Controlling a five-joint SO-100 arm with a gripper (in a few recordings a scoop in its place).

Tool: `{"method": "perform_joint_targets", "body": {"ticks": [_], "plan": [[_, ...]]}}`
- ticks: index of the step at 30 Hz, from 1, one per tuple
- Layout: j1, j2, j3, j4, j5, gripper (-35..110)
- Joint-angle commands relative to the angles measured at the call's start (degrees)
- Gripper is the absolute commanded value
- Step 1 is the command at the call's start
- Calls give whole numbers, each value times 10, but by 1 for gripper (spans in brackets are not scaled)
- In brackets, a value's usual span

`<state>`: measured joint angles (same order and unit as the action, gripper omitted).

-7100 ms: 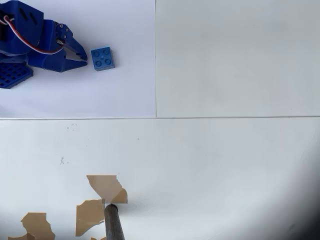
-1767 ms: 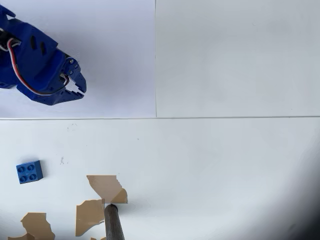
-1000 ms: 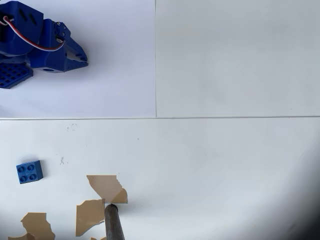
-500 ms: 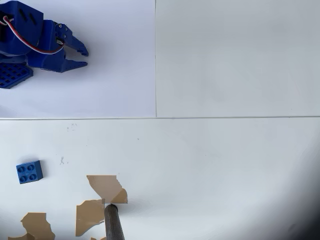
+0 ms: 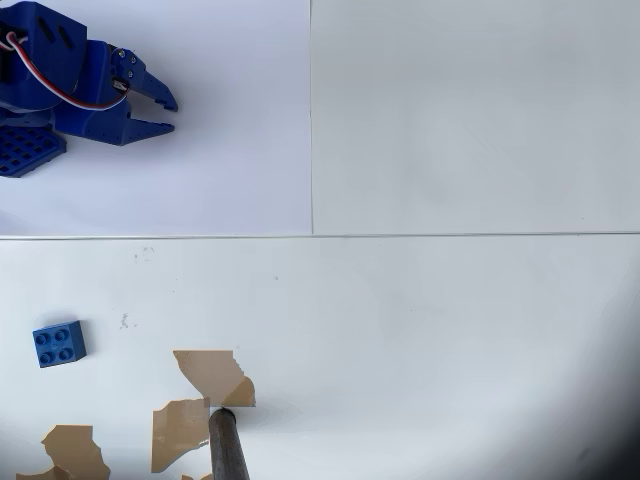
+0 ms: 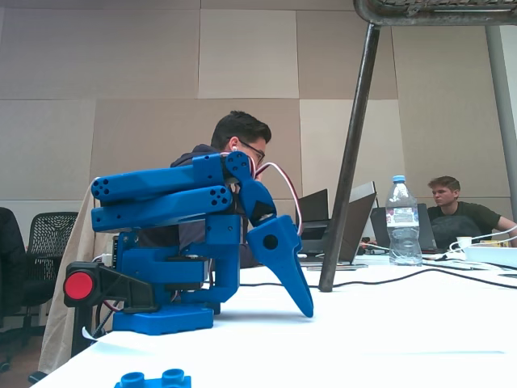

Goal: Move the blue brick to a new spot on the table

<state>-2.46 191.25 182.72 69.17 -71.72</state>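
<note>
The blue brick lies on the white table at the lower left of the overhead view, studs up, with nothing touching it. In the fixed view the blue brick shows at the bottom edge, in front of the arm. My gripper is at the upper left of the overhead view, far from the brick, folded back near the arm's base. Its fingers stand apart with nothing between them. In the fixed view the gripper points down, its tips just above the table.
Brown chipped patches and a dark metal pole sit at the lower left, to the right of the brick. A slanted stand leg, a water bottle and laptops are on the table, with people behind it.
The gripper went from shut a second ago to slightly open, staying in place. The brick has not moved in the last two seconds; earlier it lay beside the gripper at the upper left.
</note>
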Motion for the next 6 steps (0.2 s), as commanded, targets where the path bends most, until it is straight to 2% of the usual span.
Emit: {"method": "perform_joint_targets", "body": {"ticks": [1, 6], "plan": [[0, 1, 18, 1, 3, 6], [0, 1, 18, 1, 3, 6]]}}
